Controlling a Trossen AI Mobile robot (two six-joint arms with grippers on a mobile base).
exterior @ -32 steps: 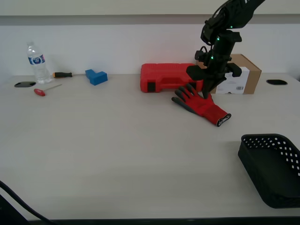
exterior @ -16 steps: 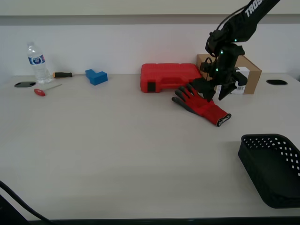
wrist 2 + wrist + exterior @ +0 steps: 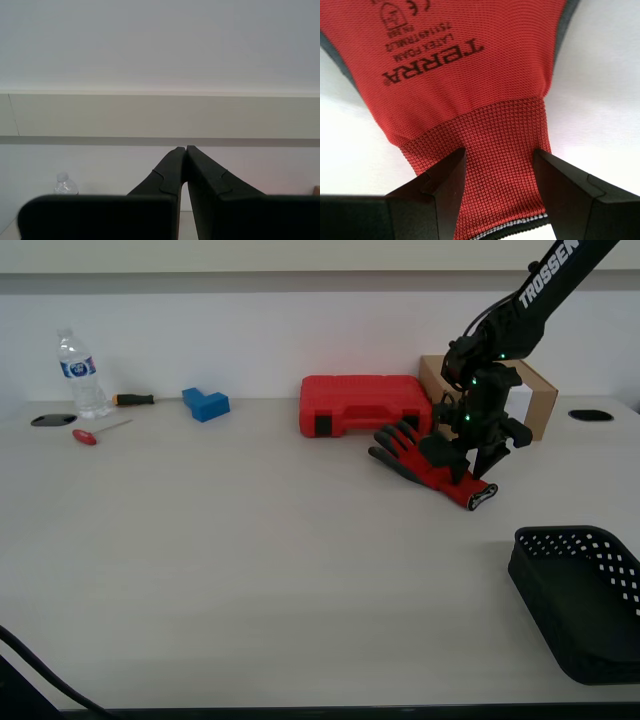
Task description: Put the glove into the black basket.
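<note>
The red glove [image 3: 428, 464] with dark grey fingers lies flat on the table in front of the red tool case, cuff toward the exterior view's right. In the first wrist view the glove [image 3: 470, 65] fills the frame, with its knit cuff between the jaws. My first gripper [image 3: 500, 157] is open, one finger on each side of the cuff, low over the table; it also shows in the exterior view [image 3: 470, 468]. The black basket [image 3: 578, 600] stands at the near right, apart from the glove. My second gripper [image 3: 186, 150] is shut and empty, pointing at the wall.
A red tool case [image 3: 362, 405] and a cardboard box [image 3: 525, 400] stand right behind the glove. A water bottle [image 3: 78, 375], two screwdrivers [image 3: 100, 430] and a blue block [image 3: 205, 403] are at the far left.
My first gripper has come down and moved toward the exterior view's right, from above the glove's palm to around its cuff. The glove has hardly moved.
</note>
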